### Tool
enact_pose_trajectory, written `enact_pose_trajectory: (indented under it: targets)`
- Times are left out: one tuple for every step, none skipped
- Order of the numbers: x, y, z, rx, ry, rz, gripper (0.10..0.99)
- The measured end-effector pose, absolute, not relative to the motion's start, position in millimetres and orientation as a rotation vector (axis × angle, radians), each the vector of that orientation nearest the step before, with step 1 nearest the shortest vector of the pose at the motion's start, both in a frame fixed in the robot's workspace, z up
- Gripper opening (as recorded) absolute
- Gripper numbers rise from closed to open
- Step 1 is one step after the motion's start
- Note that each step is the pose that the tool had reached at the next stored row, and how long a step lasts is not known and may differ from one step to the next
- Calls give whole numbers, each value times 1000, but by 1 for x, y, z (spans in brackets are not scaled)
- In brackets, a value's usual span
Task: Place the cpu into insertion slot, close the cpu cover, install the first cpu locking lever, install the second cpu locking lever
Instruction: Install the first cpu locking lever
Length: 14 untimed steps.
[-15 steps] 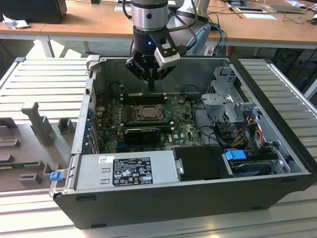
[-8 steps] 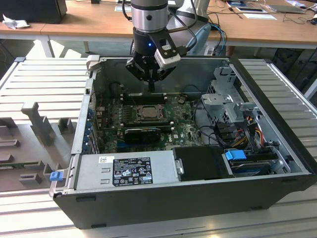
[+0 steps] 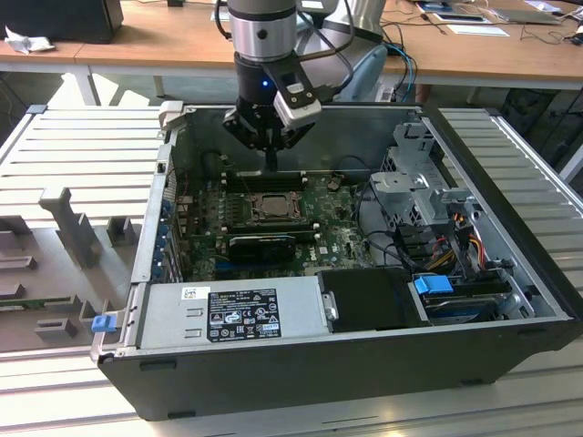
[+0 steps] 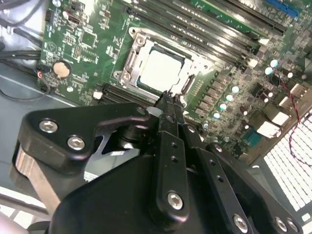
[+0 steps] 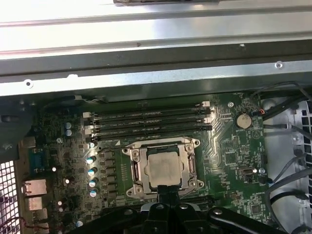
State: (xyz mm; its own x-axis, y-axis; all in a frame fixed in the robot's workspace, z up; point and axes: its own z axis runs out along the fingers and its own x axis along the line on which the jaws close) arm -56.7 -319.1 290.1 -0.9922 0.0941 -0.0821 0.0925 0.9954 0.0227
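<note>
At the exterior view's left we see a grey tray (image 3: 55, 264), then the open case (image 3: 273, 387). Over its green board (image 3: 342, 218) the hand (image 3: 271, 164) points down, fingers pinched together, empty. The square cpu (image 5: 165, 169) lies flat, face up, in the insertion slot (image 5: 127, 153), edges parallel to the memory slots (image 5: 151, 121). The cpu cover (image 5: 138, 168) seems folded flat around it.

Soft room light fills the open case (image 3: 346, 373); glare bleaches the cpu (image 4: 161, 68) just beyond the jaws, while the gripper (image 4: 168, 99) sits dark and slightly blurred.
</note>
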Motion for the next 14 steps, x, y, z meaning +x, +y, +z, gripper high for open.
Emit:
enact_pose_trajectory:
  targets:
    - [-57, -319, 289, 128, 3055, 29, 106]
    - [-57, -319, 288, 112, 3055, 30, 106]
    - [-57, -319, 287, 84, 3056, 31, 106]
    - [-57, -319, 286, 70, 3055, 32, 106]
    - [-57, -320, 285, 66, 3053, 32, 106]
    - [-58, -320, 285, 65, 3049, 33, 106]
    - [-59, -319, 284, 66, 3050, 42, 106]
    - [-59, -320, 284, 67, 3065, 42, 106]
    - [-59, -320, 284, 68, 3091, 45, 106]
    - [-59, -320, 284, 69, 3106, 56, 106]
    - [-59, -320, 284, 69, 3106, 56, 106]
    - [-59, -320, 284, 69, 3106, 56, 106]
    - [-59, -320, 283, 69, 3107, 56, 106]
    - [-59, -320, 283, 69, 3107, 56, 106]
